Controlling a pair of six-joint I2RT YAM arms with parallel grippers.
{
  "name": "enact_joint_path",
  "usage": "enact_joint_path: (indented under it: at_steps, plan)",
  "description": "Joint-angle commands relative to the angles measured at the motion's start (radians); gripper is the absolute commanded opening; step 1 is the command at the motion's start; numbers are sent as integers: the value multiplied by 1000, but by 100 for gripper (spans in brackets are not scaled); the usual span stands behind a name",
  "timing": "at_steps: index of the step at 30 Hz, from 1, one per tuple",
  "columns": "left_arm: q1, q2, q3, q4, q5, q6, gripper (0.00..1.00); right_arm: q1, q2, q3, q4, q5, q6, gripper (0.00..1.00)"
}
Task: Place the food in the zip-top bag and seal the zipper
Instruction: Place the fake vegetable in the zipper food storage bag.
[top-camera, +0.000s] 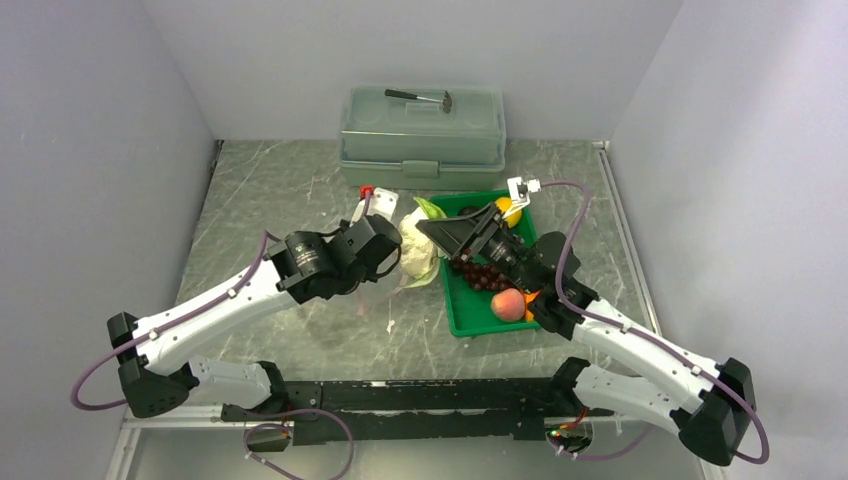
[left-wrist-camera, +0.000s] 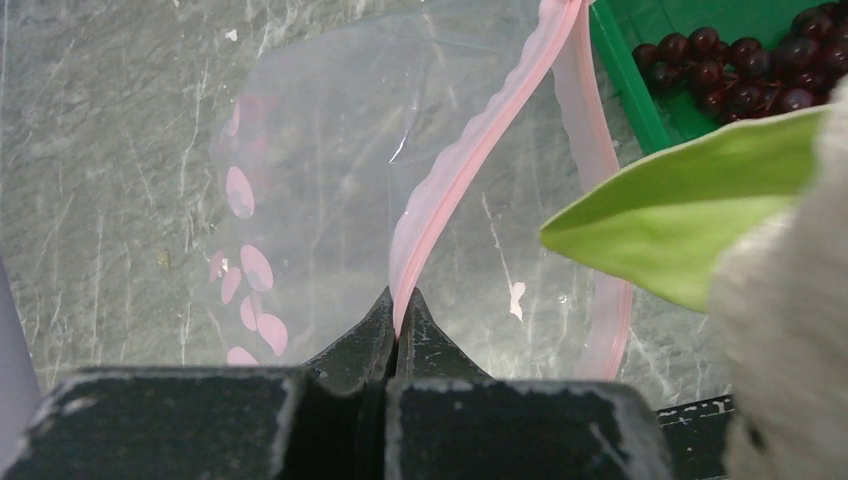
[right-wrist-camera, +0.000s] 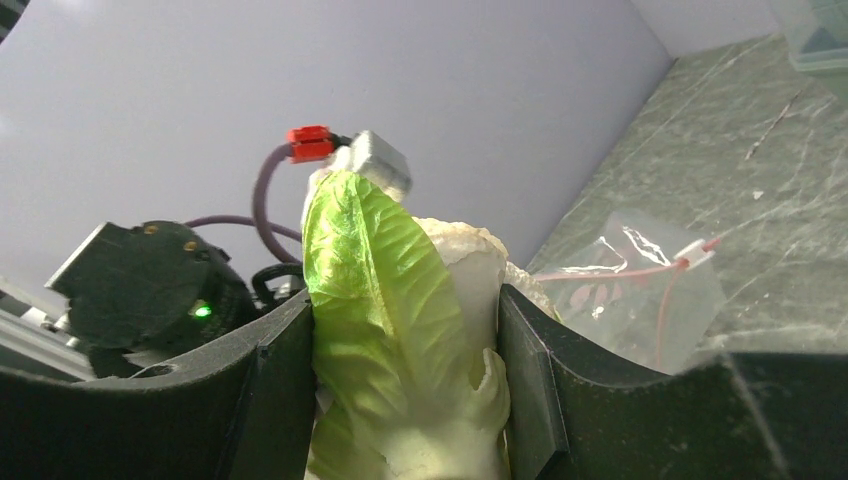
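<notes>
A clear zip-top bag (left-wrist-camera: 330, 180) with a pink zipper strip (left-wrist-camera: 470, 160) hangs over the table, its mouth held apart. My left gripper (left-wrist-camera: 400, 318) is shut on the strip's near lip. My right gripper (right-wrist-camera: 405, 310) is shut on a white cauliflower with green leaves (right-wrist-camera: 380, 280), held just right of the bag (right-wrist-camera: 650, 290); a leaf (left-wrist-camera: 680, 210) pokes toward the mouth. From above, the left gripper (top-camera: 385, 258) and right gripper (top-camera: 432, 235) meet around the cauliflower (top-camera: 418, 250), left of the green tray (top-camera: 460, 315).
The tray holds dark grapes (top-camera: 485, 275), a peach (top-camera: 508, 303) and an orange fruit (top-camera: 508, 208). A green toolbox (top-camera: 422, 130) with a hammer (top-camera: 420, 97) on its lid stands against the back wall. Grey walls close in both sides.
</notes>
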Motion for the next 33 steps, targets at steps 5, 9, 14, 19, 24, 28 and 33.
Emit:
enact_joint_path:
  at_steps: [5,9,14,19,24,28,33]
  plan:
    - [3,-18,67,-8,27,-25,0,26,53,-48,207,63,67,45]
    - [3,-24,74,-5,49,-26,0,43,99,-52,235,85,71,44]
    - [3,-30,89,-13,73,-32,0,60,151,-49,259,100,75,44]
    - [5,-42,98,-7,101,-34,0,92,194,-59,287,139,61,43]
    - [9,-46,114,-10,138,-32,0,127,225,-59,286,193,10,43]
    - [13,-56,120,2,173,-25,0,145,240,-60,288,230,-19,43]
    - [14,-64,122,4,182,-30,0,188,238,-49,239,318,-70,43]
